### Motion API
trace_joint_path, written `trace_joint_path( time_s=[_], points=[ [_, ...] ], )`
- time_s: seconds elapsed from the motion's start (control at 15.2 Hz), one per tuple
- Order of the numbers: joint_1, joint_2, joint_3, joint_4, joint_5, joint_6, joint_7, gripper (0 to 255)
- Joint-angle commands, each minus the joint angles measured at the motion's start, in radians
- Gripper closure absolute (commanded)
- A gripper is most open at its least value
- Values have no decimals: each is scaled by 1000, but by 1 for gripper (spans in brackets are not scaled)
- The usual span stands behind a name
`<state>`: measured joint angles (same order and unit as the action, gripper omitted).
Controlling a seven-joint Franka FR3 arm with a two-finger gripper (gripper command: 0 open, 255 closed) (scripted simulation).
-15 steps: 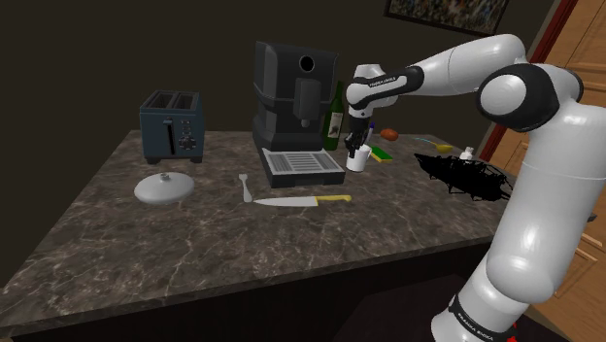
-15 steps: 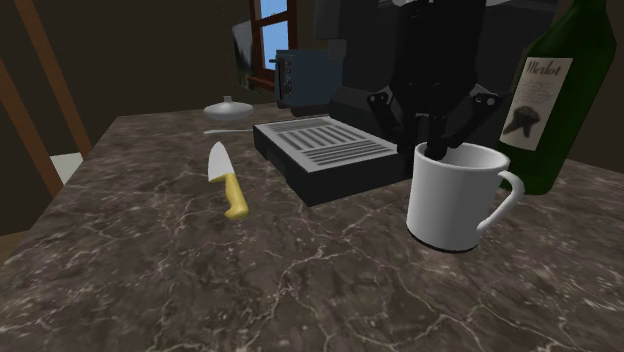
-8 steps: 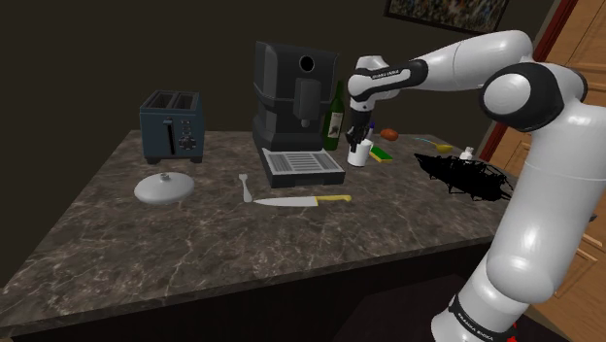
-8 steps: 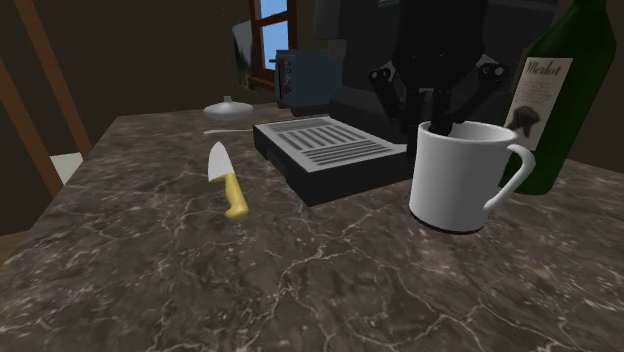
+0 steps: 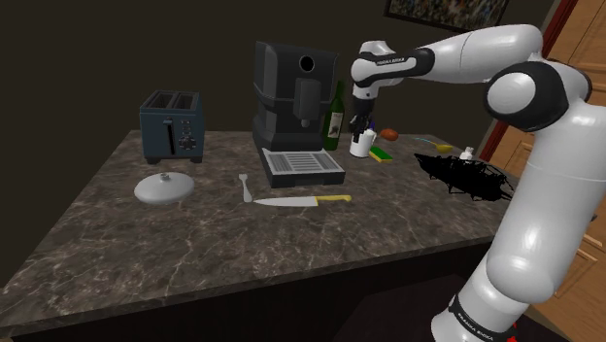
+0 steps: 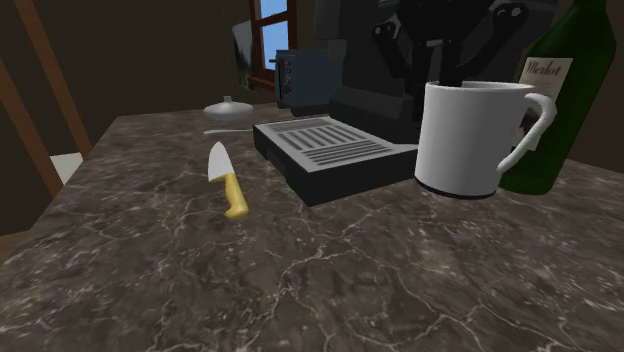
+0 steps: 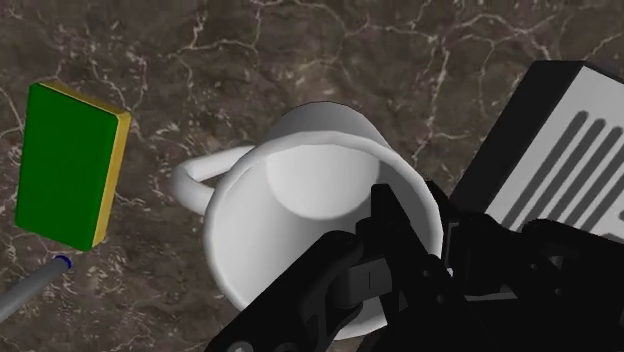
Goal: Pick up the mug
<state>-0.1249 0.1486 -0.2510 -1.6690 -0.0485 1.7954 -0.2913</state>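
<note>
A plain white mug [image 5: 361, 146] hangs a little above the dark marble counter [image 5: 291, 243], beside the coffee machine's drip tray [image 5: 303, 167]. My black gripper [image 5: 362, 129] comes down from above and is shut on the mug's rim. In the second exterior view the mug [image 6: 468, 140] is off the surface with its handle towards the wine bottle [image 6: 560, 100], and the gripper [image 6: 452, 72] reaches into its mouth. The wrist view shows the mug [image 7: 290, 200] from above: one finger inside, one outside the wall, gripper [image 7: 410, 250] clasping the side opposite the handle.
A dark coffee machine [image 5: 294, 92] and a green wine bottle [image 5: 335, 117] stand close behind the mug. A green-and-yellow sponge [image 7: 68, 165] lies beside it. A yellow-handled knife [image 5: 301, 201], a lid [image 5: 163, 188], a toaster [image 5: 172, 126] and a black wire rack [image 5: 464, 175] share the counter.
The gripper has risen with the mug, which was standing on the counter a second ago and now hangs above it. The grip itself has not changed.
</note>
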Motion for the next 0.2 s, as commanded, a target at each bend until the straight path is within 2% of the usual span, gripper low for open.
trace_joint_path(
  time_s=[0.0, 0.13],
  points=[
    [-1, 4, 0, 31, 1, -27, -3, 255],
    [-1, 4, 0, 33, 1, -29, -3, 255]
  ],
)
